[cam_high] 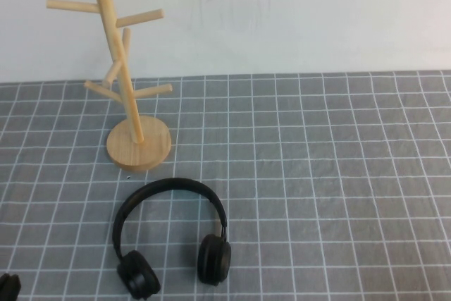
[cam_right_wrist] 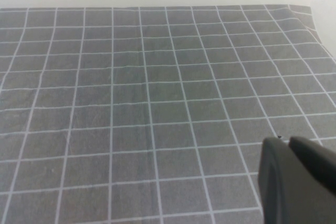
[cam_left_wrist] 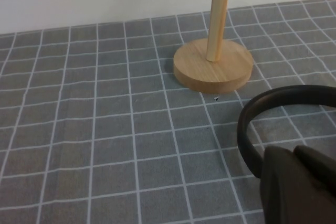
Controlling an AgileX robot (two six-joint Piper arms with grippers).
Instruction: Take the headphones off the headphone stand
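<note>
The black headphones (cam_high: pixel 169 187) lie flat on the grey checked cloth, just in front of the wooden headphone stand (cam_high: pixel 118 68), and are off its pegs. The stand is upright at the back left, with bare pegs. In the left wrist view the headband (cam_left_wrist: pixel 244 129) curves beside the stand's round base (cam_left_wrist: pixel 212 69). My left gripper (cam_left_wrist: pixel 294 150) is shut and empty, low at the near left corner (cam_high: pixel 7 288), close to the headphones' left ear cup. My right gripper (cam_right_wrist: pixel 289 141) is shut and empty over bare cloth, out of the high view.
The grey cloth with white grid lines (cam_high: pixel 317 174) covers the table up to a white wall (cam_high: pixel 282 12) behind. The cloth's far right corner (cam_right_wrist: pixel 304 11) shows in the right wrist view.
</note>
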